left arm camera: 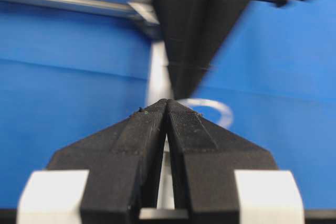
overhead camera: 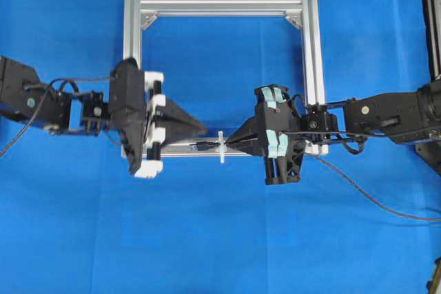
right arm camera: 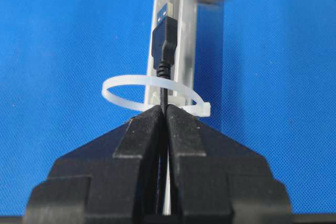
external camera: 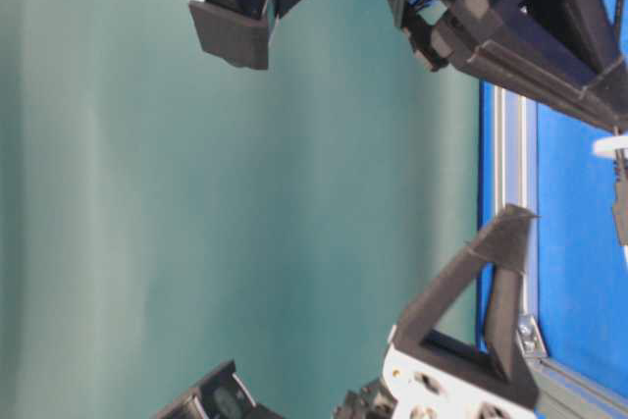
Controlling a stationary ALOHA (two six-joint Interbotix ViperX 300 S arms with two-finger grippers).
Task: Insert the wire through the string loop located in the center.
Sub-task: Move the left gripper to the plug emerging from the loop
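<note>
1. black, thin and flexible, the wire (right arm camera: 164, 85) ends in a small dark plug with a metallic tip (right arm camera: 162, 30); the right gripper (right arm camera: 163, 111) has its two fingers pressed together on the cable just behind the plug, so the plug stands out in front of the fingertips.

2. the string loop (right arm camera: 152, 94) is a small white plastic ring that stands on the near bar of the square silver aluminium frame (overhead camera: 310, 46), about in the middle of this bar. in the right wrist view the plug has passed through the ring and the ring sits around the cable, close to the fingertips.

3. the long axis of the wire lies along the frame bar, and it points from the right gripper (overhead camera: 242, 141) toward the left gripper (overhead camera: 200, 129). the plug tip (overhead camera: 201, 146) is on the left gripper's side of the loop (overhead camera: 221, 147).

4. the left gripper (left arm camera: 167, 103) has its fingers fully together and holds nothing. it hovers near the plug, a little apart from it, and it is the arm nearer to the free end.

5. i judge that the insertion is mostly done. to pull the wire further, the left gripper would need to open, come onto the plug along the same axis and close on it.
</note>
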